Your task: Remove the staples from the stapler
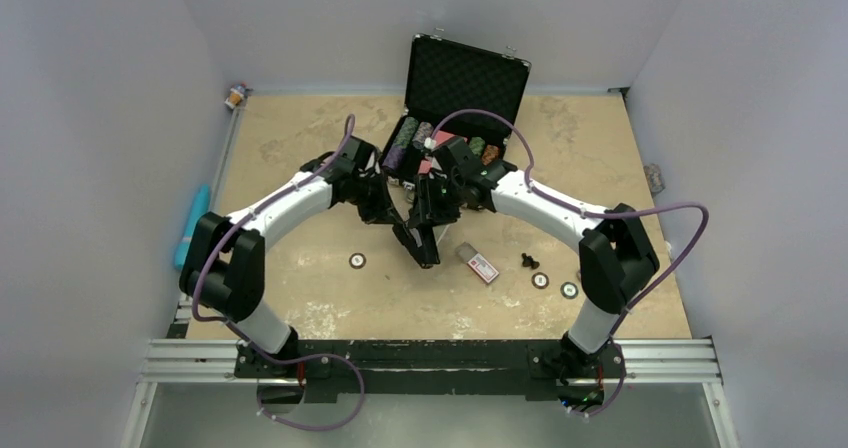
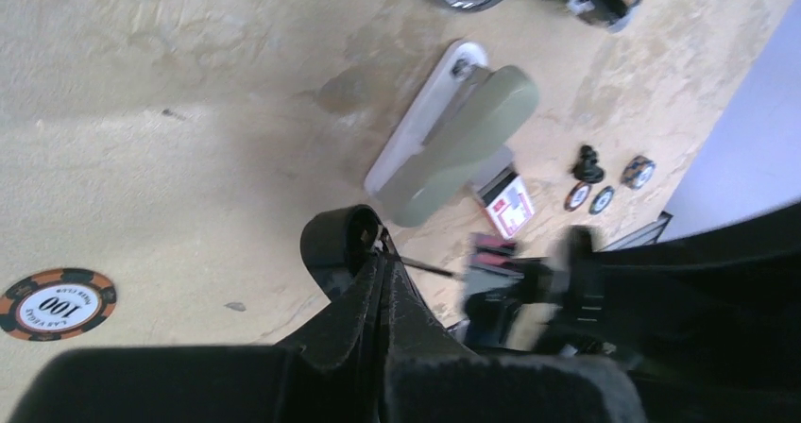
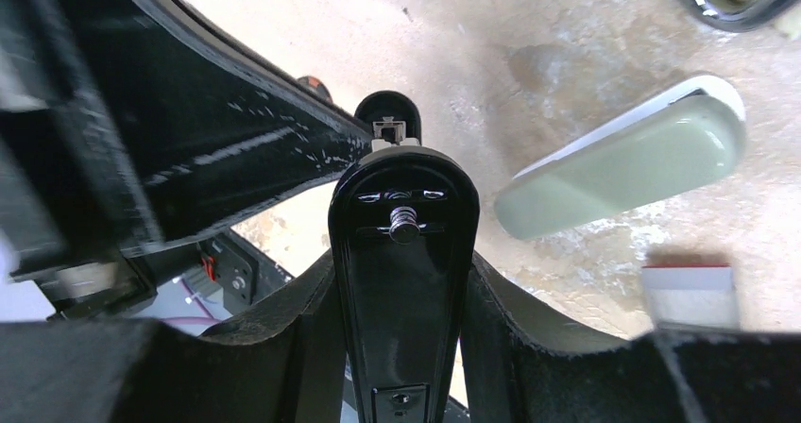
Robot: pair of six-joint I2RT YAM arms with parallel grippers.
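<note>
The black stapler (image 1: 428, 246) hangs above the middle of the table, between the two arms. In the right wrist view its glossy black body (image 3: 403, 253) runs up between the fingers, showing a small spring pin. My right gripper (image 3: 401, 296) is shut on its sides. My left gripper (image 2: 385, 253) is shut, its fingers pressed flat together against the stapler's rounded black end (image 2: 338, 242). A thin metal rod (image 2: 425, 266) sticks out there. I cannot tell whether the tips pinch it. The staples do not show.
A pale grey-green bar (image 3: 623, 166) lies on the table under the grippers, beside a small red-and-white box (image 1: 481, 265). Poker chips (image 1: 357, 261) and a small black piece (image 1: 529, 261) lie around. An open black case (image 1: 466, 80) of chips stands behind.
</note>
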